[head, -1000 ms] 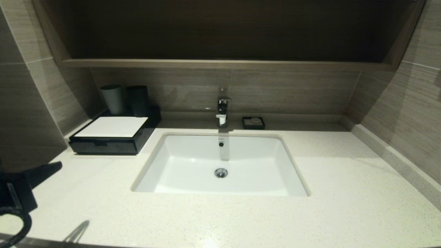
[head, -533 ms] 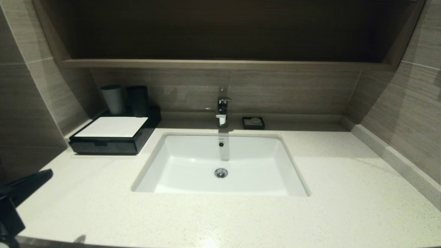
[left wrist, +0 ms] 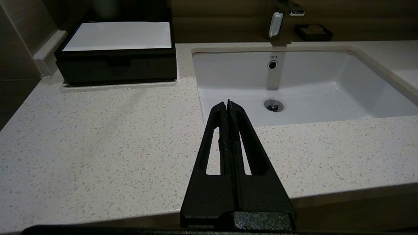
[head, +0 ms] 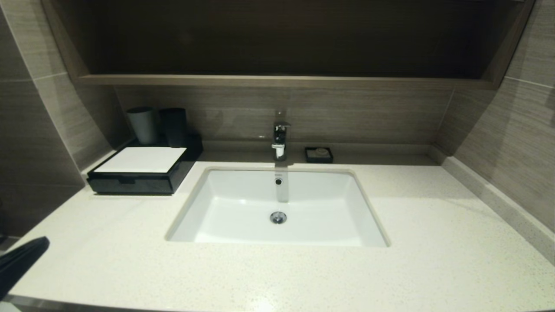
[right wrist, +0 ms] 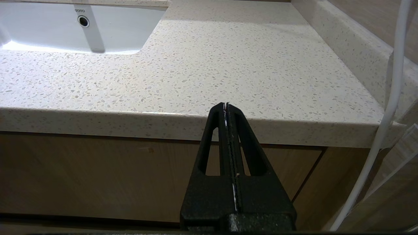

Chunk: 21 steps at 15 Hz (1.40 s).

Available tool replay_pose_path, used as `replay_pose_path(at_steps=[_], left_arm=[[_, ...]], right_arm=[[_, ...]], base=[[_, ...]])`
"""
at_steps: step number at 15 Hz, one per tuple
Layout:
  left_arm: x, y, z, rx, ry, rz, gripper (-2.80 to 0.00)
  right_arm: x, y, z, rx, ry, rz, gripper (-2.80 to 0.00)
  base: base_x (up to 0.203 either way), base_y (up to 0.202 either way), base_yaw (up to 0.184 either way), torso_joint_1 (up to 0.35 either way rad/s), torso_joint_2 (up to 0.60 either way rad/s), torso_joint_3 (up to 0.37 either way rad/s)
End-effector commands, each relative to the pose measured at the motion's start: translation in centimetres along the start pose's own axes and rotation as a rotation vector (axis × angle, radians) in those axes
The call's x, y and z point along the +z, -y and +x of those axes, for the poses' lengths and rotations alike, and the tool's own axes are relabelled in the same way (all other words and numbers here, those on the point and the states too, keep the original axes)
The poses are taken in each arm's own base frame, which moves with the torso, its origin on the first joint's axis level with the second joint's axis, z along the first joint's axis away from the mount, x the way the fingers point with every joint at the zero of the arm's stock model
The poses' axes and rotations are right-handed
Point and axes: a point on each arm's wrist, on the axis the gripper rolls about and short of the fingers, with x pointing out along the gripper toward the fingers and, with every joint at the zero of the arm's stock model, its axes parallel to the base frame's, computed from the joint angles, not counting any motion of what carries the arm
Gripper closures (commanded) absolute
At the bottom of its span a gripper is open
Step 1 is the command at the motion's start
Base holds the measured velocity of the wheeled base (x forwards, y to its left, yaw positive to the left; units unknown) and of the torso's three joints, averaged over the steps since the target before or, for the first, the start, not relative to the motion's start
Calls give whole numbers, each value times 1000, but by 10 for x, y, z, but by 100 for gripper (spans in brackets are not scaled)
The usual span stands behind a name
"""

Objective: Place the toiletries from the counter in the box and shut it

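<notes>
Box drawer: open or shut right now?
Shut. The box drawer front sits flush with the black body in head and left wrist views, no gap showing.

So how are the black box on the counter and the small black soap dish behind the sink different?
The box is much larger than the soap dish. The box is closed under a flat white top panel; the soap dish is open, with a pale round piece inside. The box sits left of the faucet, the soap dish right of it. Both are black, low and rectangular.

Bathroom vanity, hotel-style: speckled stone counter (head: 433, 242) with 1 undermounted white sink basin (head: 243, 225), chrome faucet (head: 279, 141), soap dish (head: 319, 154), 2 cups (head: 142, 125) and wood-grain wall panels (head: 355, 112).
</notes>
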Motion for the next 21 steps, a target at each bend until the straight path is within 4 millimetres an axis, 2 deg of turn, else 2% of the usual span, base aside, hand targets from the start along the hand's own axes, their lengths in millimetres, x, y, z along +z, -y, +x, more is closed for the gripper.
replay_pose_path(at_steps=[1, 7, 21], left_arm=[[-9, 3, -14, -12, 47, 22, 0], [-27, 7, -35, -14, 126, 42, 0], [-65, 11, -59, -3, 235, 111, 0]], right_arm=[[0, 0, 0, 1, -1, 0, 0], [0, 0, 0, 1, -1, 0, 0], [0, 0, 0, 1, -2, 0, 0]], base=[[0, 0, 0, 0, 0, 0], [0, 0, 0, 0, 0, 0], [0, 0, 0, 0, 0, 0]])
